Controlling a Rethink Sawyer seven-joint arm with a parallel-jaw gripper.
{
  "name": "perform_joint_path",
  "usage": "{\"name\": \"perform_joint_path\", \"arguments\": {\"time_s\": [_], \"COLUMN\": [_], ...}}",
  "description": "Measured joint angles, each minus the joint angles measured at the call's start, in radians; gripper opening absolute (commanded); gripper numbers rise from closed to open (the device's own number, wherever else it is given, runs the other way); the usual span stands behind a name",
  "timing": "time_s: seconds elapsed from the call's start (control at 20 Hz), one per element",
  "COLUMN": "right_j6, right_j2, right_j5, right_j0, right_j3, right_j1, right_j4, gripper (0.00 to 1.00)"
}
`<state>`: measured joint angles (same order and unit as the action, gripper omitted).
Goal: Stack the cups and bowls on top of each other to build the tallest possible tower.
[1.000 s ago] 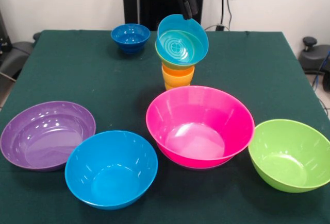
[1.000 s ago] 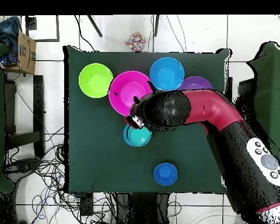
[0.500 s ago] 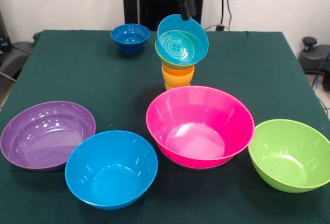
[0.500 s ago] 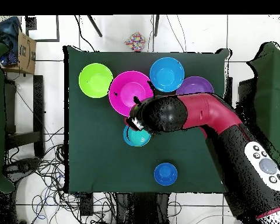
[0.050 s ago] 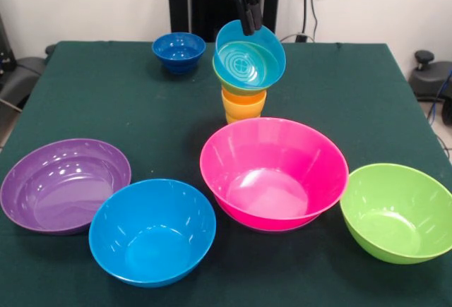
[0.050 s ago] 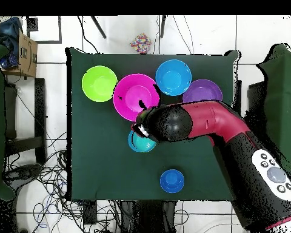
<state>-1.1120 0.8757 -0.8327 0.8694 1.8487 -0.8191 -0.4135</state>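
Observation:
The tower stands mid-table: the orange and yellow cups (image 5: 244, 106) nested at the bottom, a small green bowl (image 5: 223, 77) on them, and a light blue bowl (image 5: 248, 58) on top. That top bowl tilts its opening toward the camera. My gripper (image 5: 248, 16) hangs at the light blue bowl's far rim; I cannot tell whether it touches it. From above, the red arm (image 6: 190, 121) covers only part of the light blue bowl (image 6: 139, 144). A small dark blue bowl (image 5: 179, 50) sits apart at the back left.
Large bowls stand upright along the front: purple (image 5: 65, 183), blue (image 5: 152, 231), pink (image 5: 274, 174) just in front of the tower, and green (image 5: 397, 212). From above they crowd the table's top half, and the dark blue bowl (image 6: 172, 181) sits alone lower down.
The gripper has barely moved at the light blue bowl's far rim. The tower and all the bowls have stayed put.

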Motion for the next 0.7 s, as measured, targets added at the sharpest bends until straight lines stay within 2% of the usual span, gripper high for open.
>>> {"name": "perform_joint_path", "arguments": {"time_s": [0.7], "right_j6": [0.000], "right_j2": [-0.023], "right_j5": [0.062], "right_j0": [0.023], "right_j3": [0.039], "right_j1": [0.000], "right_j4": [-0.067], "gripper": [0.00]}}
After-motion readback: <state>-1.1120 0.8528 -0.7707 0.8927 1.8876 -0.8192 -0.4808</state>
